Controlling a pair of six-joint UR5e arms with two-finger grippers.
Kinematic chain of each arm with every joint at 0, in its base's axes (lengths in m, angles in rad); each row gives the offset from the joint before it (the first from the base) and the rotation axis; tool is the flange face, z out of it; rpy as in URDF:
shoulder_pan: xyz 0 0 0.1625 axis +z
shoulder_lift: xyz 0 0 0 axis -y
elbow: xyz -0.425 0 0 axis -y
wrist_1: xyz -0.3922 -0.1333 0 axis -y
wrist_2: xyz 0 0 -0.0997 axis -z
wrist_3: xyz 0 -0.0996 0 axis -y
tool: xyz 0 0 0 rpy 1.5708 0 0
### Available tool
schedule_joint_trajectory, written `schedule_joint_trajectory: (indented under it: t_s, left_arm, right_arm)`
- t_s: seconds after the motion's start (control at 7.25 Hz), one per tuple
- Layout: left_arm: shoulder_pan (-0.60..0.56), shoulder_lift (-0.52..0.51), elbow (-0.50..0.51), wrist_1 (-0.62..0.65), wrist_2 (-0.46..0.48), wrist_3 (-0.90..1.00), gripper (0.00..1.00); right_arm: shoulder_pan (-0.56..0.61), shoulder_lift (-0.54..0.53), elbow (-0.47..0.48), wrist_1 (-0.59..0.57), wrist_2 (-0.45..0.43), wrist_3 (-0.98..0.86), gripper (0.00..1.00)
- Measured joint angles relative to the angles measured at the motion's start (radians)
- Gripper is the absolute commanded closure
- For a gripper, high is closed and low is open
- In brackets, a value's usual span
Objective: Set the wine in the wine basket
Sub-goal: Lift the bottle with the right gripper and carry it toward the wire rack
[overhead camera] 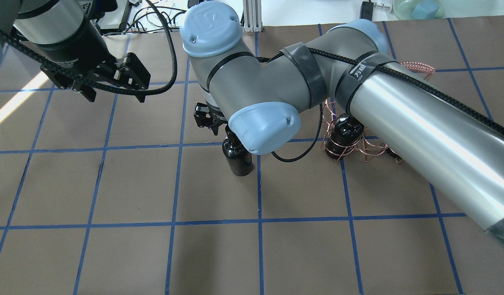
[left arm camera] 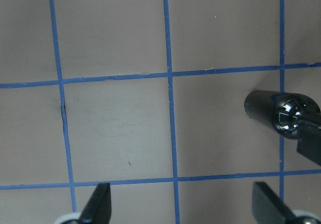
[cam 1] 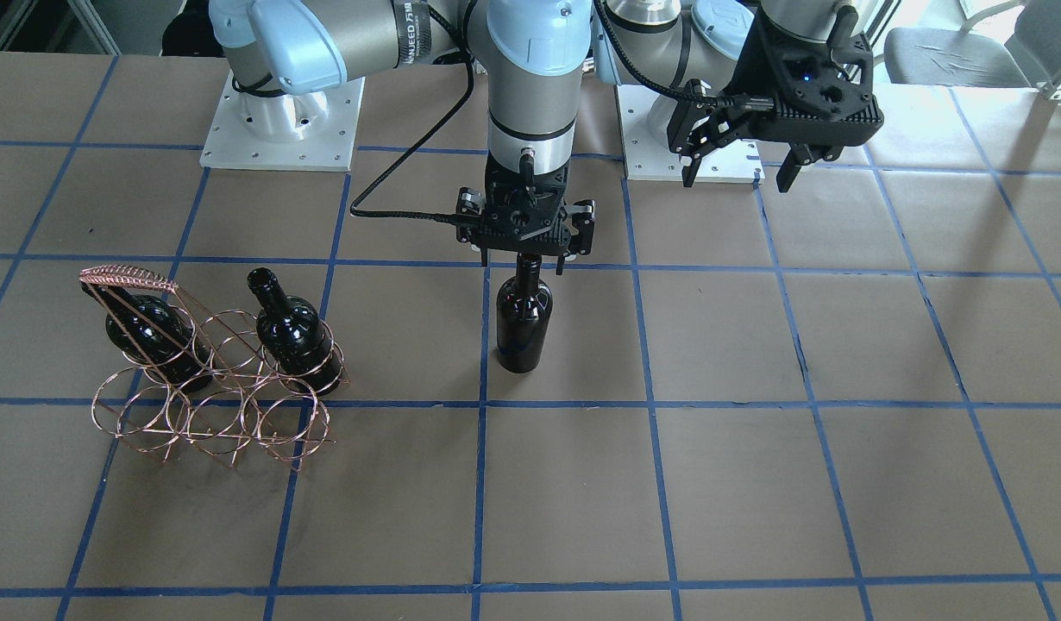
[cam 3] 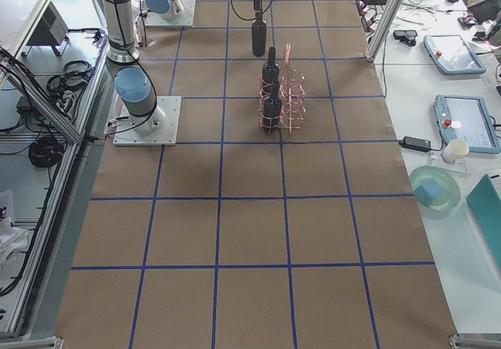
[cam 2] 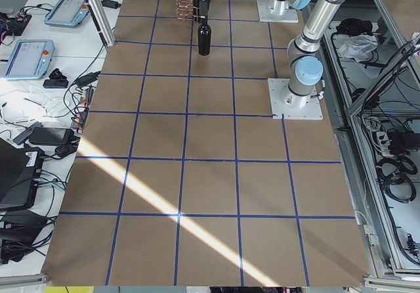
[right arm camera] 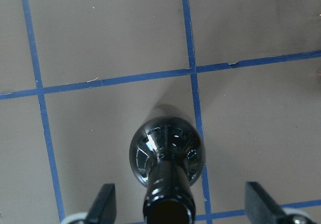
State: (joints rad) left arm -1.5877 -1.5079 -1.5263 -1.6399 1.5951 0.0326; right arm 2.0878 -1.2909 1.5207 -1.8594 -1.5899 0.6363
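A near-black wine bottle [cam 1: 524, 315] stands upright on the brown table, also seen in the overhead view [overhead camera: 237, 157]. My right gripper [cam 1: 525, 259] hangs over it. In the right wrist view my right gripper [right arm camera: 180, 206] is open, one finger on each side of the bottle's neck [right arm camera: 169, 191], apart from it. The copper wire wine basket [cam 1: 211, 405] stands to that bottle's side and holds two more bottles [cam 1: 147, 332] [cam 1: 293, 332]. My left gripper [cam 1: 739, 177] is open and empty, high above the table near its base.
The table is brown paper with a blue tape grid [cam 1: 651, 401]. The right arm's upper links [overhead camera: 399, 110] hide most of the basket [overhead camera: 371, 149] in the overhead view. Two arm base plates [cam 1: 280, 129] stand at the robot's edge.
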Motion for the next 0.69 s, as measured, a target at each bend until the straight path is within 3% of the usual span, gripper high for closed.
schedule_joint_trajectory:
  t_s: [0.69]
  left_arm:
    - [0.000, 0.001, 0.001, -0.001, 0.002, 0.000, 0.00]
  right_arm:
    - [0.000, 0.018, 0.021, -0.027, 0.012, -0.001, 0.30]
